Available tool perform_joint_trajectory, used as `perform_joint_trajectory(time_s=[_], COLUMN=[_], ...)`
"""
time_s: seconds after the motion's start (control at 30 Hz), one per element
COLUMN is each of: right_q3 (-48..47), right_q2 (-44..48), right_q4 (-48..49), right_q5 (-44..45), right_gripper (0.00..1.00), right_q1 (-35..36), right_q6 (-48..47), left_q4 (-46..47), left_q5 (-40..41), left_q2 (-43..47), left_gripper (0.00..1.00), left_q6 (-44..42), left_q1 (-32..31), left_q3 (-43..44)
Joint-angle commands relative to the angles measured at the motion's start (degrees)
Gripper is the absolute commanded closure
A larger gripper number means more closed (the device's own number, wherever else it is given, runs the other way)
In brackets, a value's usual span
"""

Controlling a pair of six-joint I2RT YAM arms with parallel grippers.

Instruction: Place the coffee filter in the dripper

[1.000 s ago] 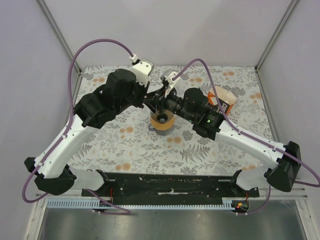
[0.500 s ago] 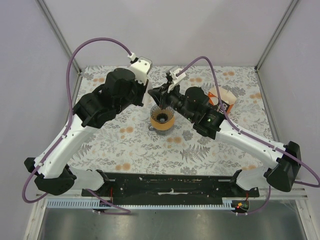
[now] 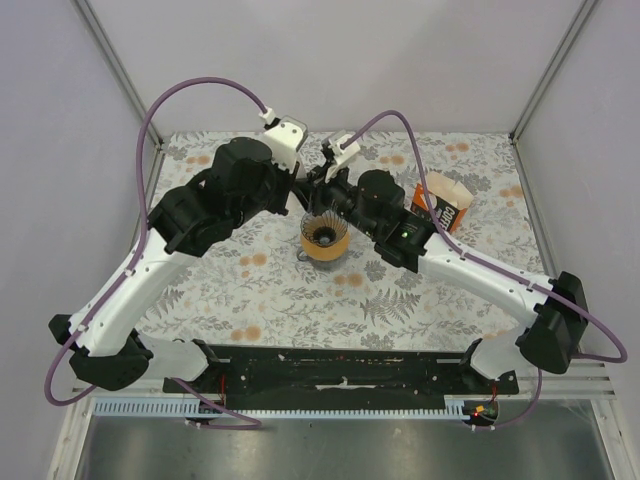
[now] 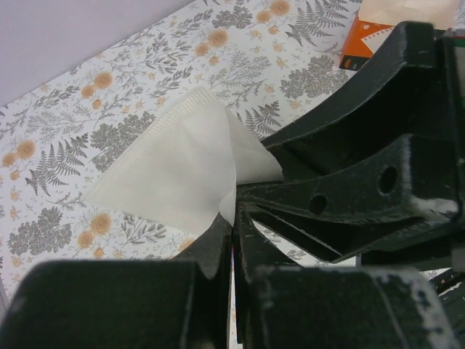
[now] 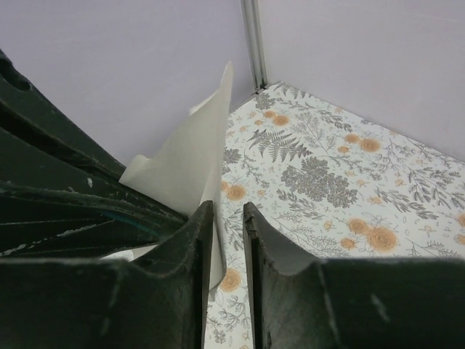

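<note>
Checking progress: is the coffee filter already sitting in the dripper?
No, the coffee filter is pinched in the left gripper, and the dripper shows no white paper in its mouth.

The white coffee filter (image 4: 171,167) is bent and partly opened out, up in the air. The dripper (image 3: 324,240) stands upright on its orange-brown collar.

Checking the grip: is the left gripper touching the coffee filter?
Touching. The left wrist view shows the left gripper shut, its fingertips pinching the lower edge of the white coffee filter.
</note>
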State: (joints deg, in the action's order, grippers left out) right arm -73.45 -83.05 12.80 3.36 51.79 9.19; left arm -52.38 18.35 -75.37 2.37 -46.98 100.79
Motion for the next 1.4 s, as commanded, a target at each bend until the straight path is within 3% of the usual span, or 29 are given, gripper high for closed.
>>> perform_joint_trajectory(time_s=[0.0, 0.13, 0.33, 0.6, 0.63, 0.73, 0.8, 1.1, 1.2, 1.3, 1.37], right_q3=[-2.31, -1.35, 4.54, 4.63, 4.63, 2.09, 0.51, -1.26, -0.99, -0.64, -0.64], right_q2=[-0.19, 0.6, 4.38, 3.42, 3.24, 1.23, -0.27, -3.26, -3.44, -3.26, -3.09], right_q4=[4.07, 4.69, 8.91, 8.99, 10.04, 9.44, 9.35, 9.7, 9.7, 9.27, 9.0], right_q5=[0.51, 4.71, 13.95, 12.3, 10.38, 5.89, 4.47, 5.17, 7.19, 8.77, 8.25], right_gripper=[0.75, 0.99, 1.0, 1.0, 0.98, 0.73, 0.66, 0.64, 0.73, 1.0, 1.0], right_q1=[-0.2, -0.64, -0.99, -0.99, -0.99, -0.99, -0.99, -1.08, -1.52, -1.95, -2.13], right_q6=[1.53, 1.71, 0.83, -0.05, -0.49, -1.46, -1.28, 1.61, 3.2, 5.83, 8.11], left_q4=[1.23, 1.58, 5.88, 6.33, 6.06, 4.22, 3.08, 2.46, 2.63, 3.77, 6.31], left_q5=[-1.91, 2.19, 16.62, 16.46, 15.15, 8.48, 4.78, 3.01, 3.27, 6.85, 12.82], left_q2=[0.75, 1.02, 1.81, 1.55, 1.55, 1.28, 1.02, 0.58, 0.75, 0.67, 0.58], left_gripper=[0.98, 0.98, 0.98, 0.98, 0.98, 0.98, 0.98, 0.98, 0.98, 0.98, 0.98], left_q6=[-1.4, -2.28, -9.75, -11.51, -11.43, -10.55, -10.19, -10.1, -10.28, -11.94, -14.4], left_q1=[-0.13, -0.13, -0.21, -0.13, -0.13, -0.39, -0.65, -0.83, -0.74, -0.74, -0.74], left_q3=[-0.33, -1.39, -3.85, -3.32, -3.32, -3.23, -2.97, -1.48, -1.48, -2.09, -3.32])
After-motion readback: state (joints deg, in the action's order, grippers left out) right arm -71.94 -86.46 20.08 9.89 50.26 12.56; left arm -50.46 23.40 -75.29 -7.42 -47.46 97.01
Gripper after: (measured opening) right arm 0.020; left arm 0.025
